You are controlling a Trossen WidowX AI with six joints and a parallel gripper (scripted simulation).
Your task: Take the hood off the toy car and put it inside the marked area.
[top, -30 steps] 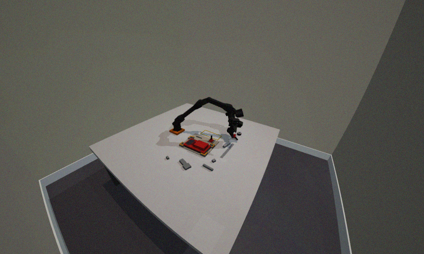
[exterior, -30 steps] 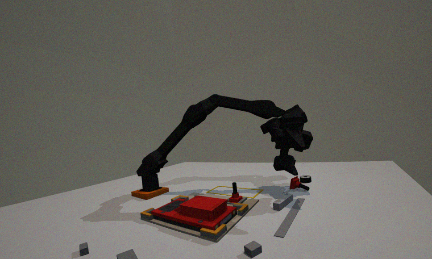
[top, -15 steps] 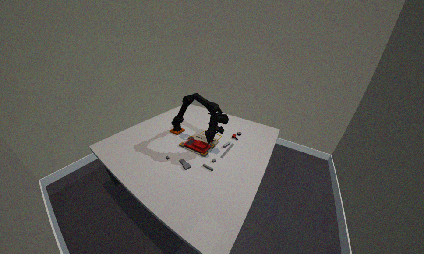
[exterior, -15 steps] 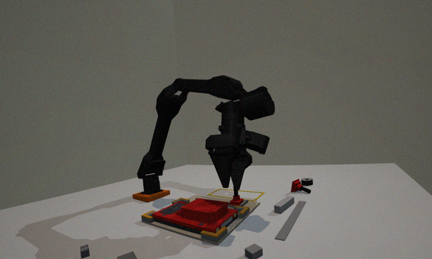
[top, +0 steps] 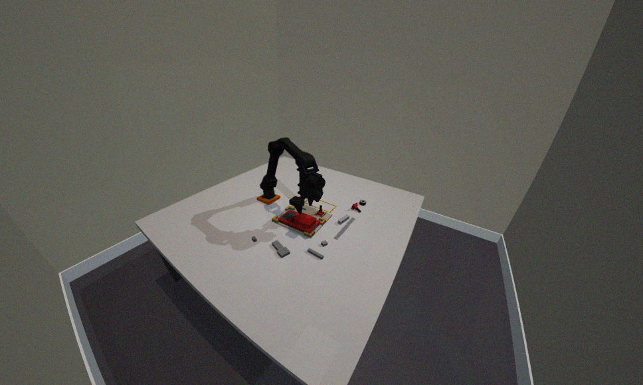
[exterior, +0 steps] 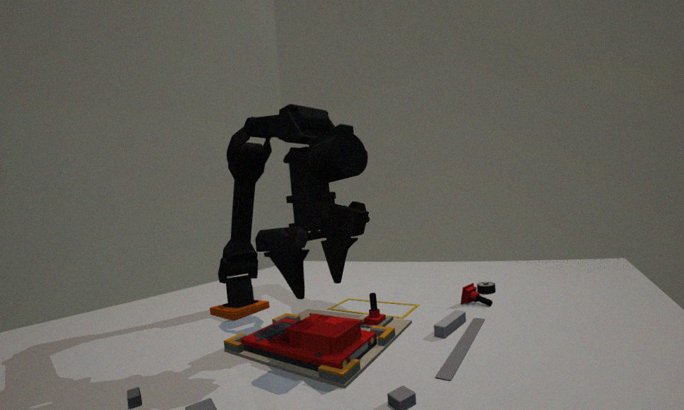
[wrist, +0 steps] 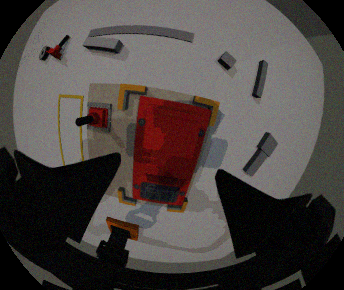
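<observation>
The red hood (top: 305, 220) (exterior: 324, 333) (wrist: 171, 132) is a flat plate with a raised block and a dark panel at one end. It sits on the toy car, whose dark side shows under it in the exterior view. The car lies between yellow-and-grey corner brackets on a beige board (exterior: 401, 326) (wrist: 96, 92). My gripper (top: 305, 208) (exterior: 319, 289) (wrist: 169, 166) is open and empty, pointing down above the hood, its fingertips clear of it. The marked area is a yellow outline (exterior: 384, 302) (wrist: 71, 95) on the table behind the board, with nothing in it.
A red mount with an upright black peg (exterior: 374, 317) (wrist: 99, 118) stands on the board beside the marked area. A similar red part (exterior: 468, 294) (wrist: 55, 51) lies near a black wheel (exterior: 486, 288). Several grey blocks and a flat grey strip (exterior: 461, 350) (wrist: 141, 30) lie around the board.
</observation>
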